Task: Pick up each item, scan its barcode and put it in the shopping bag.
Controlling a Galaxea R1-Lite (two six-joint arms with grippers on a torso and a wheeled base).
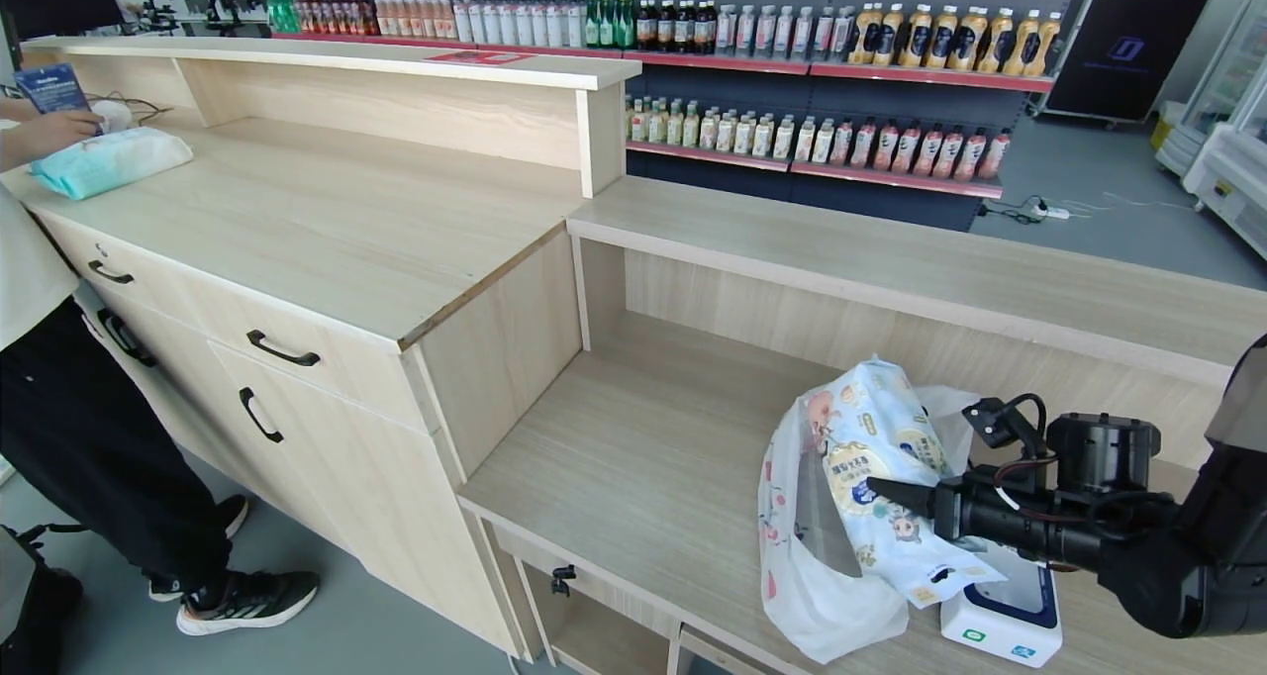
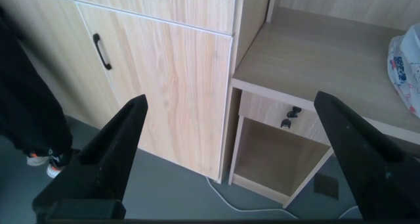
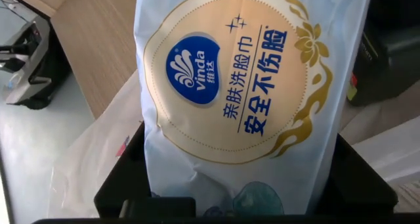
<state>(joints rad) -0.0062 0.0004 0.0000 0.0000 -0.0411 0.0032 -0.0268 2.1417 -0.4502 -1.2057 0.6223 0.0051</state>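
Right gripper [image 1: 891,492]: lower right of the head view, clenched on the pack [image 1: 871,437], one finger on each side.
Pack: white and blue, printed with cartoon figures; it stands tilted in the mouth of the bag [image 1: 797,566].
Bag: thin white plastic, slumped on the low counter [image 1: 633,457] at lower right.
Scanner [image 1: 1005,616]: white and blue box, just beside the bag, near the counter's front edge.
Left gripper [image 2: 231,100]: released, fingers spread wide, above grey floor, facing a cabinet door [image 2: 170,86].
Teal pack [image 1: 109,160]: flat on the high counter, upper left.
Hand [image 1: 45,136]: a person's, touching the teal pack.
Shelves [image 1: 822,71]: rows of bottles, along the top.
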